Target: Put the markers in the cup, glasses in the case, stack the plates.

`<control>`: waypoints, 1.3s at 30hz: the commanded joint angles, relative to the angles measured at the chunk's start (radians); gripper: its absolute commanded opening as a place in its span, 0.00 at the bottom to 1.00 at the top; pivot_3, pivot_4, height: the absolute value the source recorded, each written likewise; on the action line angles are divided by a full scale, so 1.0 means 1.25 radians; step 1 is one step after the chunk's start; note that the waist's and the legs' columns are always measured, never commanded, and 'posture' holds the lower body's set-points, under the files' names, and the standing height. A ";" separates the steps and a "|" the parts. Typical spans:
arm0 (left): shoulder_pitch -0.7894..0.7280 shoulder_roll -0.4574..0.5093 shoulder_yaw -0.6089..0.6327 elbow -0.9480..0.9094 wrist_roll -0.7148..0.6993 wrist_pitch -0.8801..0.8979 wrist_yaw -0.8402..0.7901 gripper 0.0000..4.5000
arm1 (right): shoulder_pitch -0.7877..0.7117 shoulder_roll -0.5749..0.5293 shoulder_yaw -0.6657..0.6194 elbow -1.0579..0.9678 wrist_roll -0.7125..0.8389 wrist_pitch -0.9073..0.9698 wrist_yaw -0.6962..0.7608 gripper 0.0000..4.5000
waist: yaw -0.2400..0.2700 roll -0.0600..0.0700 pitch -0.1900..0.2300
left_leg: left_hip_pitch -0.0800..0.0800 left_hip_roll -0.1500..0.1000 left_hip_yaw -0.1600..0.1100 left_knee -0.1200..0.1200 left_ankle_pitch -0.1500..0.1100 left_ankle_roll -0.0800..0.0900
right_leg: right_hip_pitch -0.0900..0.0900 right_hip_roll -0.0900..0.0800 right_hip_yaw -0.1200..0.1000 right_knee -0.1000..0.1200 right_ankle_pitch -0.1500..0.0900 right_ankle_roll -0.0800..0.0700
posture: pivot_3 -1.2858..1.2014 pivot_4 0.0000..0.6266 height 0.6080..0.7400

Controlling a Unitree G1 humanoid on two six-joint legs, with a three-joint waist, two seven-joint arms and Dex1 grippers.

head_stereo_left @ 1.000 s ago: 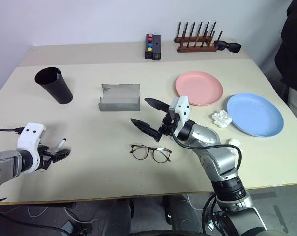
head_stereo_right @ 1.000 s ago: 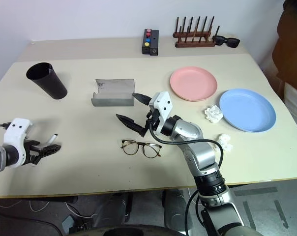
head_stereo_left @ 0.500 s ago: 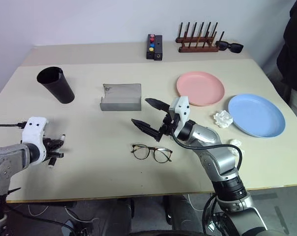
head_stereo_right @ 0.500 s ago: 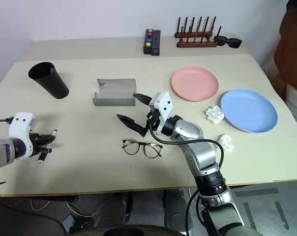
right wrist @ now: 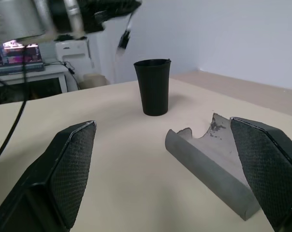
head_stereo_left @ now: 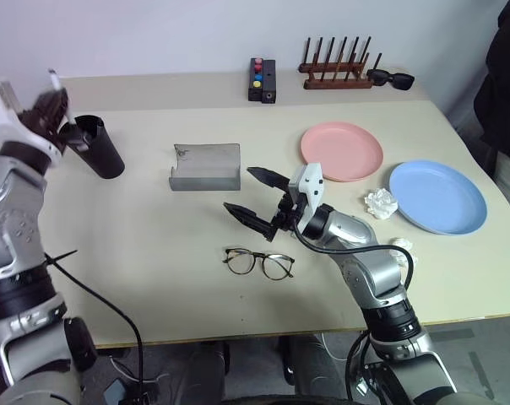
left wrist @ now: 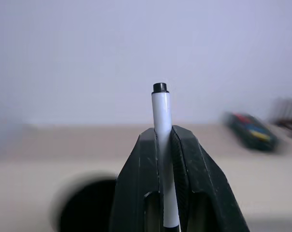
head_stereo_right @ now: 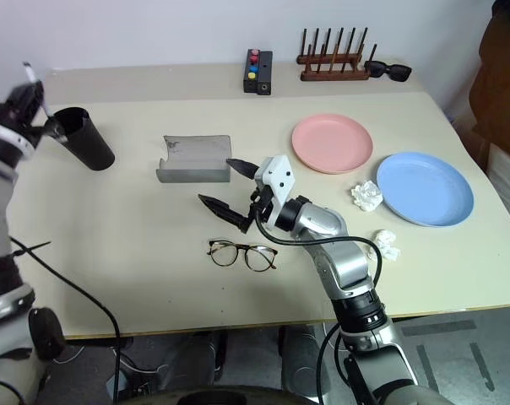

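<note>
The marker step is in hand. The left tool (left wrist: 165, 145) is clamped on the white marker (left wrist: 161, 116), which stands up between its two black fingers with the black end uppermost. It is held up in the air by the black cup (head_stereo_left: 94, 148), which stands near the counter's far left corner.

To my eye the next move is to bring the marker over the cup's open rim, tip it down and let go; the rim is narrow, so the aim must be true or the marker will strike the edge.

The right tool (head_stereo_left: 259, 198) hangs with its fingers wide apart, holding nothing, between the open grey case (head_stereo_left: 206, 167) and the glasses (head_stereo_left: 258, 262), which lie nearer the counter's front edge.
</note>
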 commanded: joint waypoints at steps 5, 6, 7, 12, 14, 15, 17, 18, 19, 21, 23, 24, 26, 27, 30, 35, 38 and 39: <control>-0.157 -0.025 -0.080 0.349 0.179 -0.352 0.143 0.01 | -0.019 0.018 0.002 -0.007 0.009 -0.019 0.006 1.00 | 0.001 0.000 0.000 | 0.000 0.000 0.000 0.000 0.000 0.000 | 0.000 0.000 0.000 0.000 0.000 0.001 | 0.52 0.24 1.00; -0.170 -0.025 -0.084 0.385 0.189 -0.386 0.155 0.01 | -0.018 0.019 0.001 -0.008 0.009 -0.020 0.005 1.00 | 0.001 0.000 0.000 | 0.000 0.000 0.000 0.000 0.000 0.000 | 0.000 0.000 0.000 0.000 0.000 0.001 | 0.52 0.24 1.00; -0.180 -0.024 -0.088 0.417 0.198 -0.414 0.166 0.01 | -0.017 0.019 0.000 -0.009 0.009 -0.020 0.004 1.00 | 0.001 0.000 0.000 | 0.000 0.000 0.000 0.000 0.000 0.000 | 0.000 0.000 0.000 0.000 0.000 0.001 | 0.52 0.24 1.00; -0.216 -0.021 -0.096 0.543 0.216 -0.514 0.198 0.01 | -0.010 0.017 -0.005 -0.018 0.007 -0.019 -0.004 1.00 | -0.003 0.000 0.000 | 0.000 0.000 0.000 0.000 0.000 0.000 | 0.000 0.000 0.000 0.000 0.000 0.002 | 0.52 0.24 1.00; -0.222 -0.022 -0.101 0.574 0.218 -0.534 0.201 0.01 | -0.010 0.016 -0.006 -0.019 0.007 -0.020 -0.005 1.00 | -0.002 0.000 0.000 | 0.000 0.000 0.000 0.000 0.000 0.000 | 0.000 0.000 0.000 0.000 0.000 0.002 | 0.52 0.24 1.00; -0.225 -0.023 -0.103 0.586 0.219 -0.542 0.203 0.01 | -0.010 0.016 -0.007 -0.019 0.007 -0.020 -0.006 1.00 | -0.002 0.000 0.000 | 0.000 0.000 0.000 0.000 0.000 0.000 | 0.000 0.000 0.000 0.000 0.000 0.002 | 0.52 0.24 1.00; -0.226 -0.025 -0.107 0.610 0.221 -0.555 0.208 0.01 | -0.011 0.016 -0.008 -0.021 0.010 -0.020 -0.006 1.00 | -0.002 0.000 0.000 | -0.001 0.000 0.000 0.000 0.000 0.000 | 0.000 0.000 0.000 0.000 0.001 0.002 | 0.52 0.24 1.00; -0.227 -0.025 -0.109 0.621 0.222 -0.560 0.212 0.01 | -0.011 0.016 -0.009 -0.021 0.011 -0.020 -0.006 1.00 | -0.002 0.000 0.000 | -0.001 0.000 0.000 0.000 0.000 0.000 | 0.000 0.000 0.000 0.000 0.001 0.002 | 0.52 0.24 1.00; -0.227 -0.026 -0.112 0.630 0.223 -0.564 0.214 0.01 | -0.012 0.016 -0.010 -0.022 0.012 -0.019 -0.006 1.00 | -0.002 0.000 0.000 | -0.001 0.000 0.000 0.000 0.000 0.000 | 0.000 0.000 0.000 0.000 0.001 0.002 | 0.52 0.24 1.00; -0.227 -0.026 -0.116 0.644 0.224 -0.571 0.219 0.01 | -0.012 0.016 -0.010 -0.021 0.014 -0.019 -0.005 1.00 | -0.002 0.000 0.000 | -0.001 0.000 0.000 0.000 0.000 0.000 | 0.000 0.000 0.000 0.000 0.001 0.002 | 0.52 0.24 1.00; -0.228 -0.028 -0.115 0.652 0.220 -0.577 0.218 0.01 | -0.012 0.017 -0.010 -0.021 0.015 -0.019 -0.005 1.00 | -0.003 0.000 0.000 | -0.001 0.000 0.000 0.000 0.000 0.000 | 0.000 0.000 0.000 0.000 0.001 0.002 | 0.52 0.24 1.00; -0.229 -0.029 -0.114 0.655 0.216 -0.578 0.217 0.01 | -0.013 0.017 -0.010 -0.020 0.016 -0.019 -0.004 1.00 | -0.003 0.000 0.000 | -0.001 0.000 0.000 0.000 0.000 0.000 | 0.000 0.000 0.000 0.000 0.001 0.002 | 0.52 0.24 1.00; -0.229 -0.035 -0.110 0.661 0.208 -0.577 0.214 0.09 | -0.013 0.017 -0.010 -0.020 0.017 -0.018 -0.004 1.00 | -0.002 0.000 0.000 | -0.001 0.000 0.000 0.000 0.000 0.000 | 0.000 0.000 0.000 0.000 0.001 0.002 | 0.52 0.24 1.00; -0.228 -0.037 -0.109 0.663 0.206 -0.576 0.216 0.18 | -0.013 0.016 -0.009 -0.020 0.018 -0.018 -0.004 1.00 | -0.002 0.000 0.000 | -0.001 0.000 0.000 0.000 0.000 0.000 | 0.000 0.000 0.000 0.000 0.001 0.002 | 0.52 0.24 1.00; -0.227 -0.039 -0.110 0.668 0.211 -0.578 0.230 0.48 | -0.013 0.016 -0.009 -0.020 0.019 -0.018 -0.004 1.00 | -0.002 0.000 0.000 | -0.001 0.000 0.000 0.000 0.000 0.000 | 0.000 0.000 0.000 0.000 0.001 0.002 | 0.52 0.24 1.00; -0.226 -0.043 -0.106 0.668 0.203 -0.578 0.230 0.77 | -0.013 0.017 -0.008 -0.020 0.019 -0.018 -0.005 1.00 | -0.003 0.000 0.000 | 0.000 0.000 0.000 0.000 0.000 0.000 | 0.000 0.000 0.000 0.000 0.001 0.002 | 0.52 0.24 1.00; -0.221 -0.049 -0.104 0.660 0.197 -0.578 0.228 0.77 | -0.012 0.017 -0.008 -0.022 0.020 -0.016 -0.005 1.00 | -0.002 0.000 0.000 | 0.000 0.000 0.000 0.000 0.000 0.000 | 0.000 0.000 0.000 0.000 0.001 0.002 | 0.52 0.24 1.00; -0.220 -0.051 -0.103 0.657 0.192 -0.577 0.226 0.77 | -0.012 0.017 -0.008 -0.022 0.020 -0.016 -0.005 1.00 | -0.002 0.000 0.000 | -0.001 0.000 0.000 0.000 0.000 0.000 | 0.000 0.000 0.000 0.000 0.001 0.002 | 0.52 0.24 1.00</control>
